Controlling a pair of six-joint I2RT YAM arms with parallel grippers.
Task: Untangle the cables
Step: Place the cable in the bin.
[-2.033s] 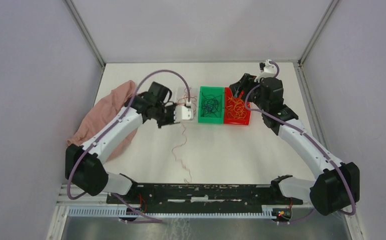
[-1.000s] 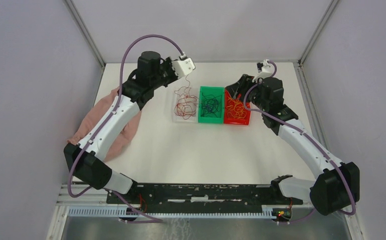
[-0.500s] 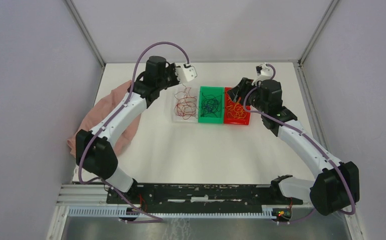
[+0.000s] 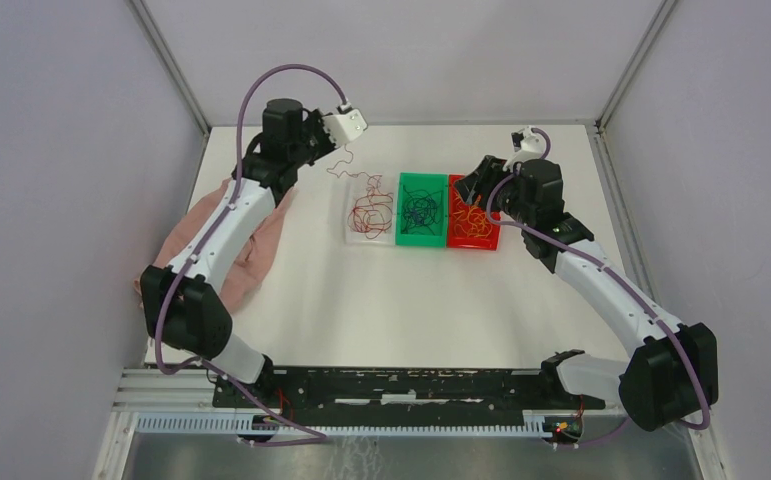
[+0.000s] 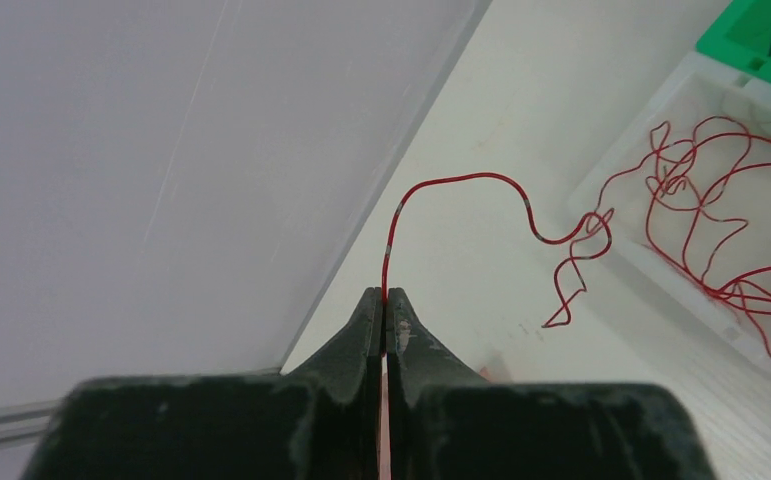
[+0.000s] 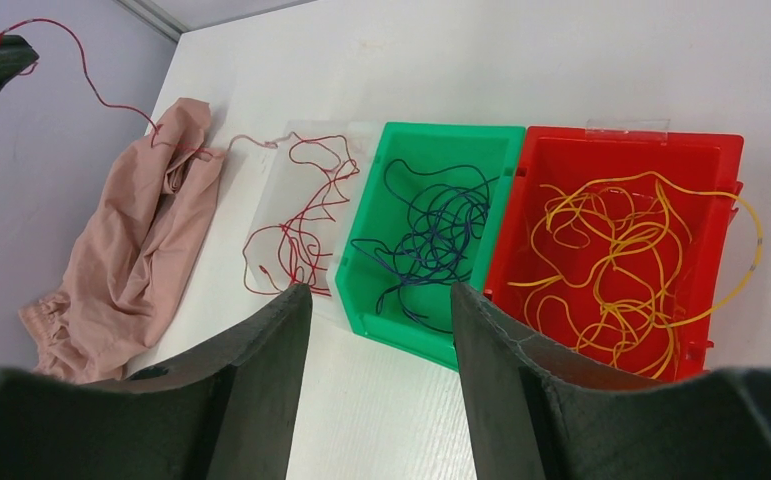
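My left gripper (image 5: 385, 298) is shut on the end of one thin red cable (image 5: 461, 180). It is raised near the far left corner (image 4: 333, 148). That cable curves down into the clear tray (image 4: 353, 236), where it joins a loose tangle of red cables (image 4: 369, 205). Dark blue-purple cables (image 6: 431, 230) lie in the green bin (image 6: 441, 132). Orange-yellow cables (image 6: 621, 250) lie in the red bin (image 6: 631, 145). My right gripper (image 6: 379, 300) hangs open and empty above the back left part of the red bin, by the green bin in the top view (image 4: 476, 185).
A pink cloth (image 4: 211, 240) lies crumpled at the table's left side under my left arm. The three containers stand side by side at the back centre. Enclosure walls close off the back and both sides.
My left arm has swung from over the clear tray back toward the far left corner, drawing the red cable out of the tray. The right arm has barely moved.
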